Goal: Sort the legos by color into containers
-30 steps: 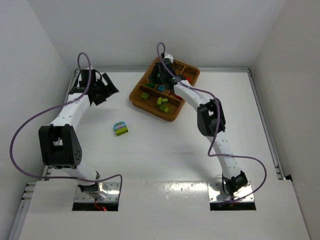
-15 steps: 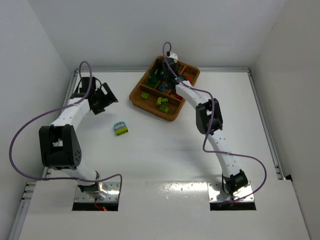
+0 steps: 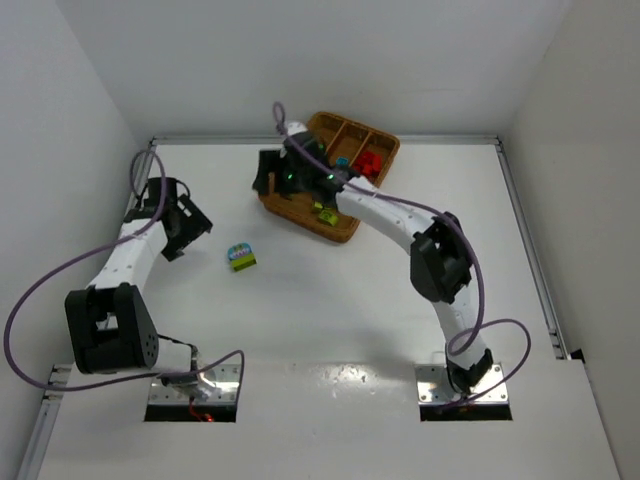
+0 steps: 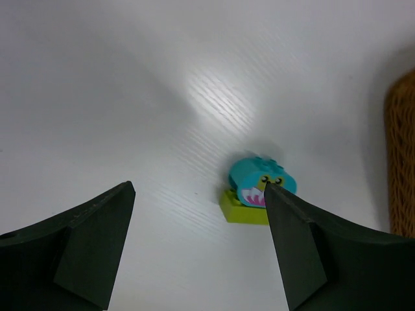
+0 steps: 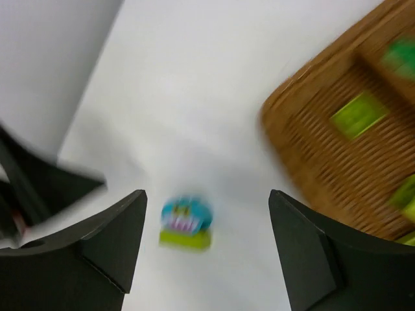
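One lego stack (image 3: 240, 257) sits on the white table: a light blue piece with a toothy face (image 4: 261, 183) on a lime-yellow brick (image 4: 243, 210). My left gripper (image 3: 190, 225) is open just left of the stack, which shows beside its right fingertip (image 4: 198, 188). My right gripper (image 3: 266, 174) hangs open and empty over the left end of the wicker tray (image 3: 345, 230); its blurred view has the stack (image 5: 185, 223) below its fingers (image 5: 207, 194). The tray's containers hold red legos (image 3: 368, 163), a blue one (image 3: 342, 161) and lime-yellow ones (image 3: 325, 212). The right arm hides part of the tray.
White walls close the table at the back and on both sides. The tray's woven edge (image 4: 402, 162) lies right of the stack. The tray wall (image 5: 324, 168) fills the right of the right wrist view, with lime (image 5: 358, 113) and green (image 5: 402, 55) bricks inside.
The right gripper has opened and swung left from over the tray's compartments to its left end. The left gripper has moved nearer, toward the lego stack.
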`<state>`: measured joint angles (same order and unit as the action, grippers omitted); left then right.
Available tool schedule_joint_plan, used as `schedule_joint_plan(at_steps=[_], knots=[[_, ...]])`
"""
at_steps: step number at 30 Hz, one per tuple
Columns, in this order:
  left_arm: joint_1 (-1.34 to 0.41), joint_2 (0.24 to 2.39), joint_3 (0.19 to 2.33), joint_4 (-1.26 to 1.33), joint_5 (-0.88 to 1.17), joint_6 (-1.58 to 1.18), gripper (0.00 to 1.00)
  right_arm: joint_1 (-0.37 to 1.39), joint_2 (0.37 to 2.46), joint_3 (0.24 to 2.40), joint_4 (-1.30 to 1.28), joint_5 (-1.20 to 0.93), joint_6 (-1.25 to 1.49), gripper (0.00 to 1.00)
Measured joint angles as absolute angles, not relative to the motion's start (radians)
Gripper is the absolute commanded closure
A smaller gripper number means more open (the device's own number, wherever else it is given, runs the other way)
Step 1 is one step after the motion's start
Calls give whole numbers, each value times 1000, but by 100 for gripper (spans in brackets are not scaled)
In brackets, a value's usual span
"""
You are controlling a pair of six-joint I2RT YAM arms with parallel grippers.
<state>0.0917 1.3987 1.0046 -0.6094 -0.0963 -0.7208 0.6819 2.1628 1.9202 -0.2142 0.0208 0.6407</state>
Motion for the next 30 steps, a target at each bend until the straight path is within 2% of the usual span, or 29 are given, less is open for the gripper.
schedule_joint_plan(at_steps=[5,6,7,11,24,25,30], knots=[[193,1347,976,-636,-105,-743,13,834,2156,1791,-300,-16,610,24],[200,1347,975,-639,-101,-745,13,843,2161,1777,-322,-31,609,21],[207,1347,971,-638,-95,-745,13,848,2175,1778,-348,-41,608,14],[225,1347,946,-639,-65,-745,14,864,2284,1895,-433,-54,581,5],[287,1326,913,-632,-15,-742,14,959,2431,2070,-460,-12,556,3],[290,1326,911,-628,-10,-742,14,965,2446,2089,-462,4,555,0],[292,1326,911,-623,11,-739,14,991,2510,2143,-482,123,541,0]])
